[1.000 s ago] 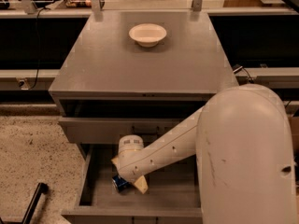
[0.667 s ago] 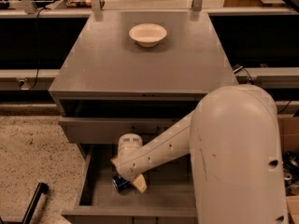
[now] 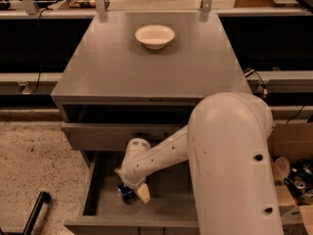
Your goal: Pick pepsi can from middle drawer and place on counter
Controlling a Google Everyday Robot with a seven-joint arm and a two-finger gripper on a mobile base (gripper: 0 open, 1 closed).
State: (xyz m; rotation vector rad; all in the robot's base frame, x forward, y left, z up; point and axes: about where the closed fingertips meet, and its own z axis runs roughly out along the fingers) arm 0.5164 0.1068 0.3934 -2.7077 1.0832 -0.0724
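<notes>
The pepsi can [image 3: 125, 192], small and blue, lies on the floor of the open middle drawer [image 3: 168, 207], towards its left side. My gripper [image 3: 133, 193] reaches down into the drawer on the white arm [image 3: 161, 155] and sits right at the can, touching or nearly touching it. The wrist hides part of the can. The counter [image 3: 146, 72] is the flat grey top of the cabinet above the drawer.
A white bowl [image 3: 154, 35] stands at the back of the counter. The upper drawer [image 3: 98, 133] is pulled out a little above the middle one. A cardboard box [image 3: 293, 175] of clutter stands on the right. A black bar [image 3: 34, 212] lies on the floor on the left.
The large arm housing in the foreground has shifted slightly left. The gripper has moved down a little and the can has stayed in the same spot in the drawer.
</notes>
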